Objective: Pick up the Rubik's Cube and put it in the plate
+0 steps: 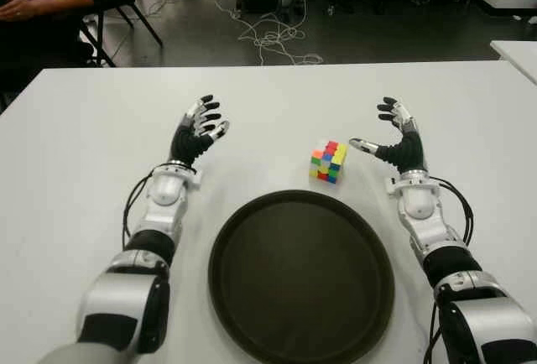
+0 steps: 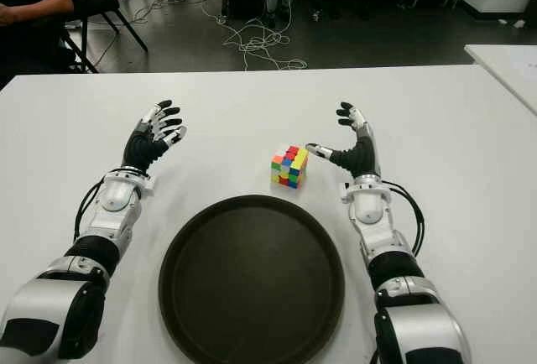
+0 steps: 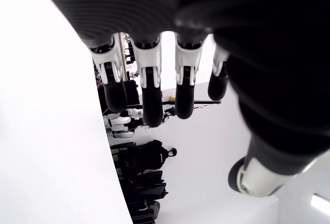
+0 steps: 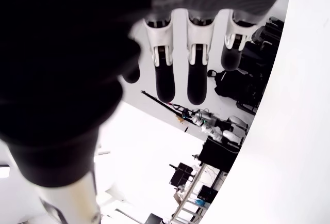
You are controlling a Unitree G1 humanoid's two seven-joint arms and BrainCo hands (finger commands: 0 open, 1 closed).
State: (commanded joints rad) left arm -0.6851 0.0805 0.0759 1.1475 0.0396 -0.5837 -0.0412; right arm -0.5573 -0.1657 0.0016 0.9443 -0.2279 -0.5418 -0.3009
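- Two hands empty: our right hand (image 1: 394, 139) is spread just beside the cube (image 1: 328, 162), thumb toward it; our left hand (image 1: 198, 132) is spread, well apart.
- The cube sits on the table (image 1: 84, 129), just beyond the plate (image 1: 300, 276).
- Risk: a thumb nudge could skid it away.
- Room is open all round.

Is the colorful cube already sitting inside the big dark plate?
No, the Rubik's Cube sits on the white table just beyond the plate's far rim, beside the open right hand.
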